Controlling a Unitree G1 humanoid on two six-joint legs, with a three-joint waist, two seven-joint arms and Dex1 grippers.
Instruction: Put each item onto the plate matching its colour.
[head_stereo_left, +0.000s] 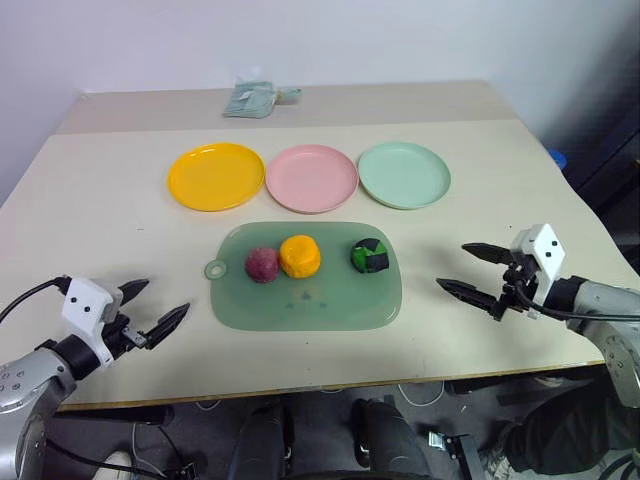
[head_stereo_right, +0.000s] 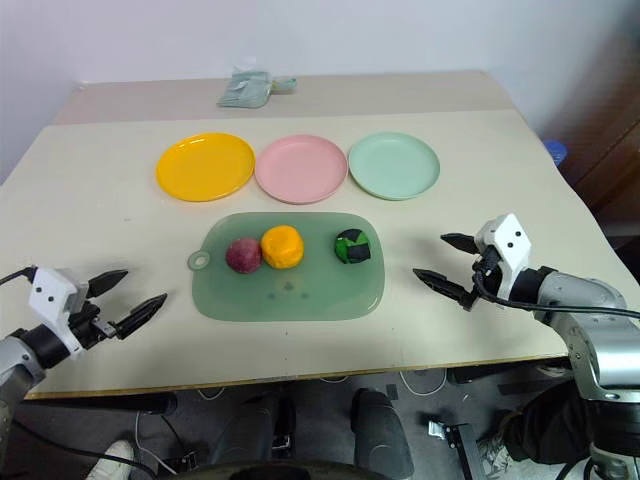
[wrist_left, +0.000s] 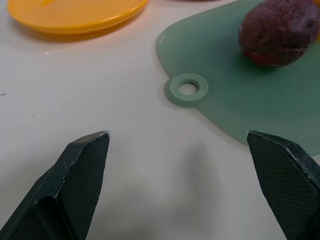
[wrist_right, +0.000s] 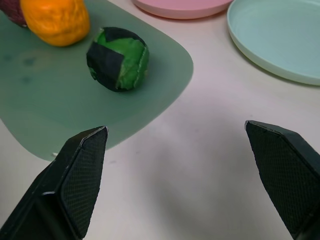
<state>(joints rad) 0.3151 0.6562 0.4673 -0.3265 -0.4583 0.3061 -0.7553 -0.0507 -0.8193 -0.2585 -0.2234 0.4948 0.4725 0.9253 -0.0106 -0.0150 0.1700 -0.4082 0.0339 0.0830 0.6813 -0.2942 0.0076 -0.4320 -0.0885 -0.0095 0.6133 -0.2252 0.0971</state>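
Both sets of jaws stand wide and hold nothing: the left gripper (head_stereo_left: 158, 304) hovers over the counter (head_stereo_left: 110, 240) near-left of the board (head_stereo_left: 340, 305), the right gripper (head_stereo_left: 470, 268) just right of it. All three items lie on the board, none yet on a plate. The maroon lump (head_stereo_left: 262, 264) and the orange lump (head_stereo_left: 299, 256) sit touching or nearly so at the board's left-centre; the green lump (head_stereo_left: 370, 256) lies apart to their right. Beyond the board, in a row from left to right, are the yellow plate (head_stereo_left: 216, 176), the pink plate (head_stereo_left: 311, 178) and the pale green plate (head_stereo_left: 404, 174), rims close together.

The tight pair is the main risk: jaws closing on the maroon one could nudge the orange one and send it rolling off the board, as rounded lumps roll easily. Colour matches are loose too: maroon likely goes to pink and orange to yellow, so a swap is possible. With the plates so close, a drop near a rim could land on the wrong plate, and a reach across could knock a neighbour. A crumpled packet (head_stereo_left: 250, 99) lies at the far edge, well clear.
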